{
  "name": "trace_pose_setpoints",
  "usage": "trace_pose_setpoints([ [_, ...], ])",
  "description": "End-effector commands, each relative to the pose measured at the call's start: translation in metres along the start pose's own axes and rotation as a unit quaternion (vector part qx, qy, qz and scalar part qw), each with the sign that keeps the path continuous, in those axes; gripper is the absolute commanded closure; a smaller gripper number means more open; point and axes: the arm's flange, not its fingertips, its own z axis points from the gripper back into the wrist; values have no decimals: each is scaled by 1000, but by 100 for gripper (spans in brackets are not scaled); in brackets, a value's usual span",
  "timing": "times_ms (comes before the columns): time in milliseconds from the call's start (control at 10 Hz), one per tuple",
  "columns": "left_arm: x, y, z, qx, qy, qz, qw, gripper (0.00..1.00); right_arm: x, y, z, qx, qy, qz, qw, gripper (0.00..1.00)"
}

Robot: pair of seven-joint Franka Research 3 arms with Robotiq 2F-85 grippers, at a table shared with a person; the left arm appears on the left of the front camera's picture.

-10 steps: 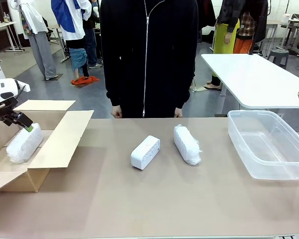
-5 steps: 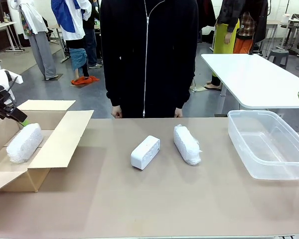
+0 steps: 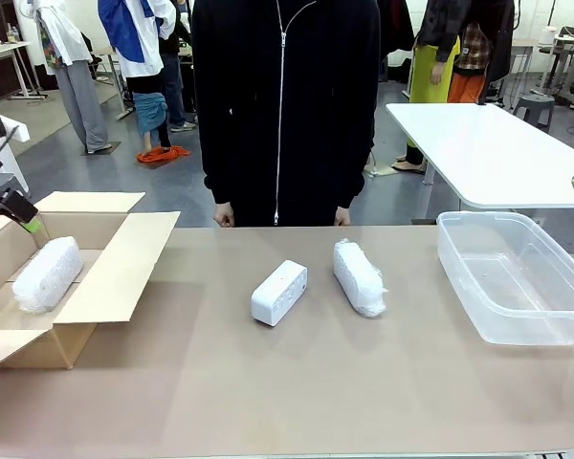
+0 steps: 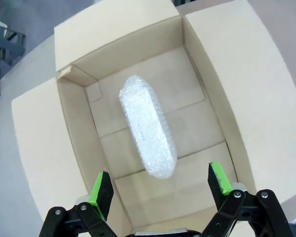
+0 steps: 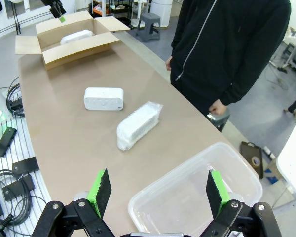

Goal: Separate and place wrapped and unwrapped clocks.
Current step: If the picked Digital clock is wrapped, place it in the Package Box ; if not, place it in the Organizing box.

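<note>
One wrapped clock [image 3: 48, 273] lies in the open cardboard box [image 3: 115, 277] at the table's left. My left gripper [image 3: 29, 225] hangs open above the box's far corner, clear of the bundle. From the left wrist, that wrapped clock [image 4: 147, 126] rests on the box floor [image 4: 187, 84] below my open left gripper [image 4: 160, 185]. At mid-table the unwrapped clock [image 3: 278, 292] lies beside a second wrapped clock [image 3: 359, 277]. My right gripper [image 5: 157, 191] is open and empty, high above the bin [image 5: 237, 168], with the unwrapped clock [image 5: 103, 98] and the wrapped clock [image 5: 137, 125] beyond it.
A clear plastic bin [image 3: 564, 325] stands empty at the table's right. A person in a black jacket [image 3: 285, 105] stands at the far edge, hands down by the table rim. The box flaps [image 3: 124, 263] lie spread open towards the table's middle.
My left gripper has risen and drawn back to the left, away from the wrapped clock, which stays lying in the box. The other clocks have not moved.
</note>
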Motion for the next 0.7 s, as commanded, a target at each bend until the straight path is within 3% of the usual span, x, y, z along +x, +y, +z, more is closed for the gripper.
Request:
trace_pose_setpoints([
  [0, 1, -9, 20, 20, -6, 1, 1000, 0, 0, -1, -3, 10, -10, 5, 1000, 0],
  [600, 7, -13, 29, 31, -4, -6, 999, 0, 0, -1, -3, 10, -10, 5, 1000, 0],
])
